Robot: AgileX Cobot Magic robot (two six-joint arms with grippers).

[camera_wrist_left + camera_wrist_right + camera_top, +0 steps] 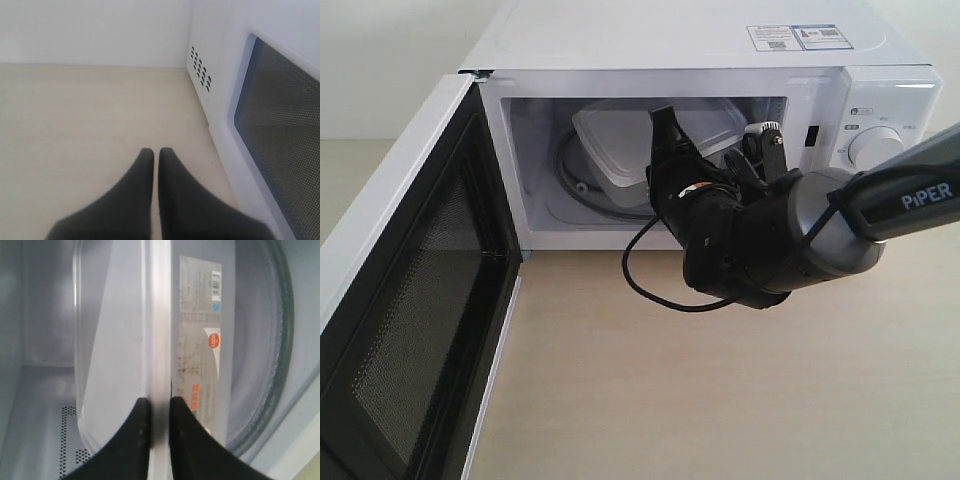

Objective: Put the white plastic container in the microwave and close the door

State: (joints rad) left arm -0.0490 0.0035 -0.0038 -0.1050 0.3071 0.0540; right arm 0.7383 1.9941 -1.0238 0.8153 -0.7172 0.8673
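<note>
The white plastic container [620, 145] is inside the microwave [720, 60], tilted over the glass turntable [570, 185]. My right gripper [665, 135] reaches into the cavity and is shut on the container's rim [160, 340]; in the right wrist view the black fingertips [141, 412] pinch that rim, with the labelled wall [200, 340] to one side and the turntable [280, 365] behind. The door [410, 300] stands wide open at the left, its black mesh inner face showing. My left gripper [156, 155] is shut on nothing, over the table beside the door's outer window [280, 160].
The light wooden table [670, 400] lies in front of the microwave. A black cable [650, 290] loops below the right arm [900, 190]. One dial shows on the microwave's right panel. Vent holes [200, 67] mark the microwave's side wall.
</note>
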